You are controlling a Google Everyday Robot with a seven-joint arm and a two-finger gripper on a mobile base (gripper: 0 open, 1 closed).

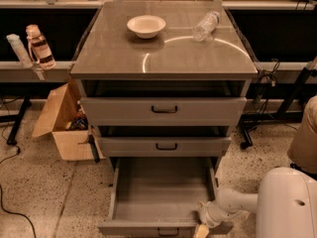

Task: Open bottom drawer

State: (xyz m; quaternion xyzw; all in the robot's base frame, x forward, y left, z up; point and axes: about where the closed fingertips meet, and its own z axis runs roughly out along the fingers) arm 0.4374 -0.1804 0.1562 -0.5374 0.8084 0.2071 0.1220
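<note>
The bottom drawer (163,195) of the grey metal cabinet stands pulled far out toward me, its inside bare. Its narrow front (133,228) runs along the lower edge of the view, with the small black handle (168,232) at centre. My gripper (202,229) is at the drawer front's right end, just right of the handle, at the frame's bottom edge. The white arm (237,205) reaches in from the lower right. The mid-sized drawer (166,146) and the tallest drawer (163,110) above are pushed in.
A white bowl (146,26) and a lying plastic bottle (205,26) rest on the cabinet top (163,53). An open cardboard box (62,120) stands on the floor to the left. A bottle (39,46) stands on the left shelf. Cables lie at right.
</note>
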